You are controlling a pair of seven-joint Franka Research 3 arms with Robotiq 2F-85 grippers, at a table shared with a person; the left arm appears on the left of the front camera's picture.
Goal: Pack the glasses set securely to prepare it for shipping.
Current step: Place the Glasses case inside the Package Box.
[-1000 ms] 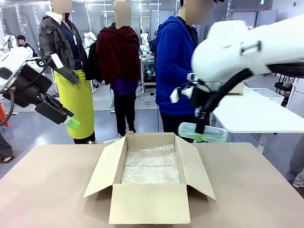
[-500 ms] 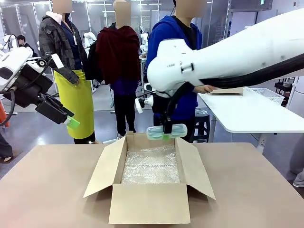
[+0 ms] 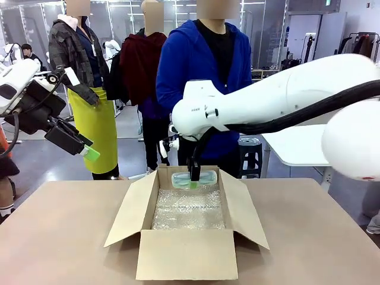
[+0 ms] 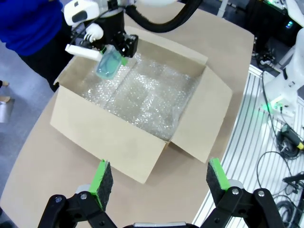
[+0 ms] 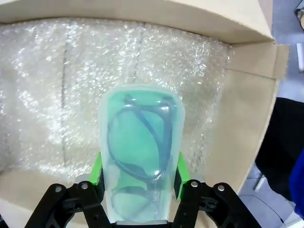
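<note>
- Pinches mint-green glasses case (image 5: 140,137) in right gripper (image 5: 137,173), green pads pressed on its two long edges, spectacles visible through the translucent shell.
- Hangs the case over the far end of the open cardboard box (image 3: 187,252), about rim level in the front view, pointing down into the box.
- Holds the case clear of the bubble wrap (image 3: 189,208) below it.
- Shows left gripper (image 4: 159,178) spread wide with nothing between the pads, raised at the left side, well apart from the box.
- Lines the box floor with bubble wrap, wall to wall, all four flaps folded outward.
- Sets the box around the middle of the tan table (image 3: 59,237).
- Puts a person in a blue hoodie (image 3: 205,71) at the far edge, right behind the box and the right arm.
</note>
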